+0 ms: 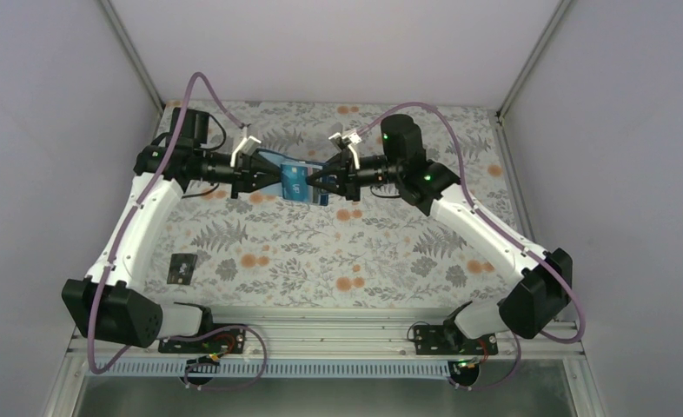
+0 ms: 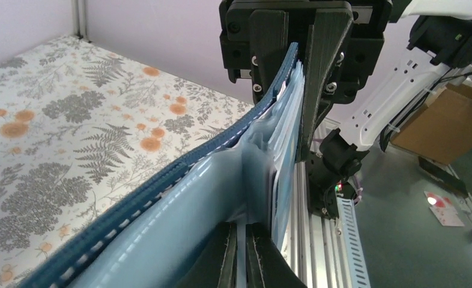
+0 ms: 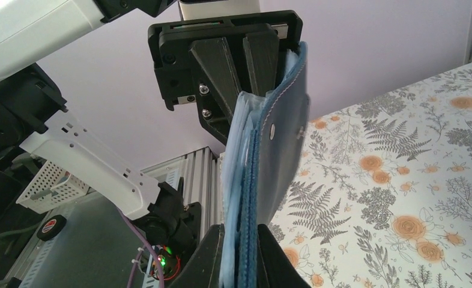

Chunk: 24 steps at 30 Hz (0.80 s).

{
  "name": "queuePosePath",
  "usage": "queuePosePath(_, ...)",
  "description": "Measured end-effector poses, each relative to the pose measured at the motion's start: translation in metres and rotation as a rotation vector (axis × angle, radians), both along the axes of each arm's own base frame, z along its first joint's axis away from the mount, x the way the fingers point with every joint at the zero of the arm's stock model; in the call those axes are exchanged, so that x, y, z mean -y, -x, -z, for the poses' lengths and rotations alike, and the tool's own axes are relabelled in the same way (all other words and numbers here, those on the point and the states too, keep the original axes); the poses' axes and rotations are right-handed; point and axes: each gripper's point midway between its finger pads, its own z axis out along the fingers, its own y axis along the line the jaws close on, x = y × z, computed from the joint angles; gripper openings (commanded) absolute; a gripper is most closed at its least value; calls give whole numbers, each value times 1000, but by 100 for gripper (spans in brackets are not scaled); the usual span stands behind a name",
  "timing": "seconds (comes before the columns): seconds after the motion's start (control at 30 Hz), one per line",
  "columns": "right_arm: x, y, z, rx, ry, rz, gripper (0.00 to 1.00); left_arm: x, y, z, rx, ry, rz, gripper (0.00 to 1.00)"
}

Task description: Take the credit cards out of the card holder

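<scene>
The navy card holder hangs above the back of the flowered table, stretched between both grippers. My left gripper is shut on a thin pale edge of its light blue inner pockets; I cannot tell if that edge is a card or a pocket leaf. My right gripper is shut on the opposite edge, over the navy cover and pockets. The cover's closure tab faces the table. A black card lies on the table at the front left. A blue card shows in the holder between the grippers.
The aluminium rail runs along the table's near edge by the arm bases. Grey enclosure walls close in the table. Off the table are a cardboard box and a white basket.
</scene>
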Motion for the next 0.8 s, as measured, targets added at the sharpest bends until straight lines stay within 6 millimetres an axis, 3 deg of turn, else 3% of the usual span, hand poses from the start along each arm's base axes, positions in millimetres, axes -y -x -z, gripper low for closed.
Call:
queuePosePath(0.23, 3, 6, -3, -2, -1, -12, 4, -3, 6, 2, 46, -20, 24, 22)
queuePosePath(0.57, 5, 10, -8, 15, -12, -24, 4, -6, 18, 0, 108, -4, 63, 23)
queuePosePath(0.8, 5, 8, -8, 29, -11, -15, 4, -5, 34, -1, 129, 13, 123, 34)
